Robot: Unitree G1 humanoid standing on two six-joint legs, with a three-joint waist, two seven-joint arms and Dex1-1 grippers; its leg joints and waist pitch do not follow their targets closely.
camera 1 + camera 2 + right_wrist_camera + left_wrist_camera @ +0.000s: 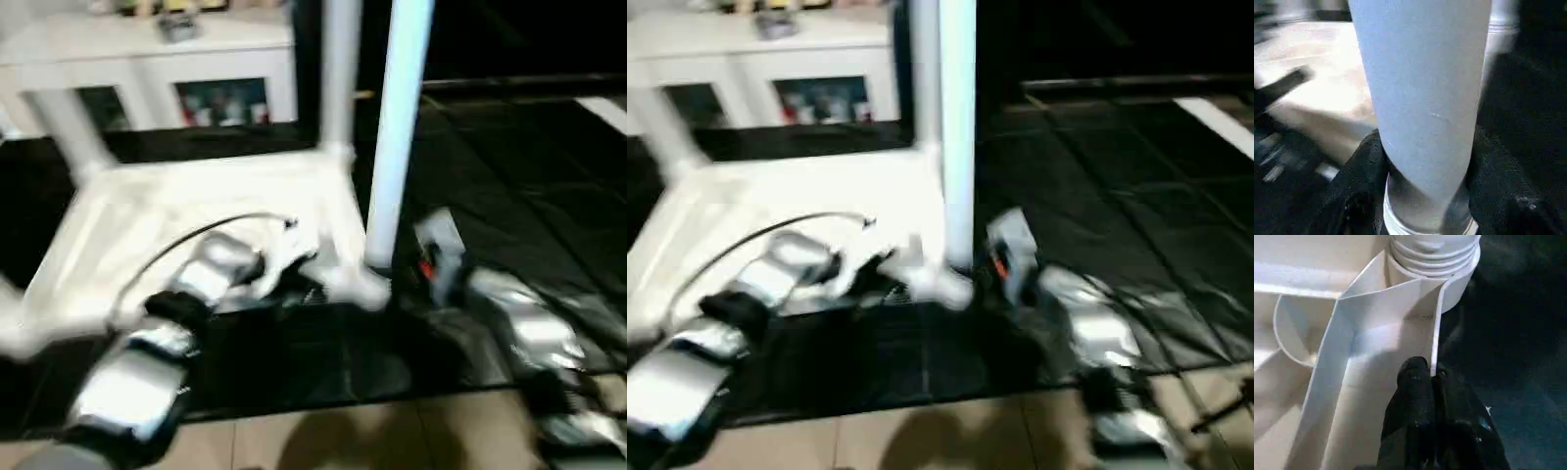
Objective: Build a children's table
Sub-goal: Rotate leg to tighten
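The white table top [127, 230] lies upside down on a black mat, ribbed side up. A white leg [67, 132] rises from its far left corner and another leg [339, 69] from its far right corner. At the near right corner socket [367, 287] a third leg [397, 127] stands upright. My right gripper [1425, 196] is shut on this leg [1422, 98] low down, just above the socket. My left gripper [1432, 382] is shut on the thin rim wall of the table top [1437, 323], right beside that socket [1449, 269].
A white glass-door cabinet [147, 54] stands behind the table top. The black mat [509, 176] stretches to the right, and beige floor tiles [323, 441] run along the near edge. A black cable [186, 240] arcs over my left forearm.
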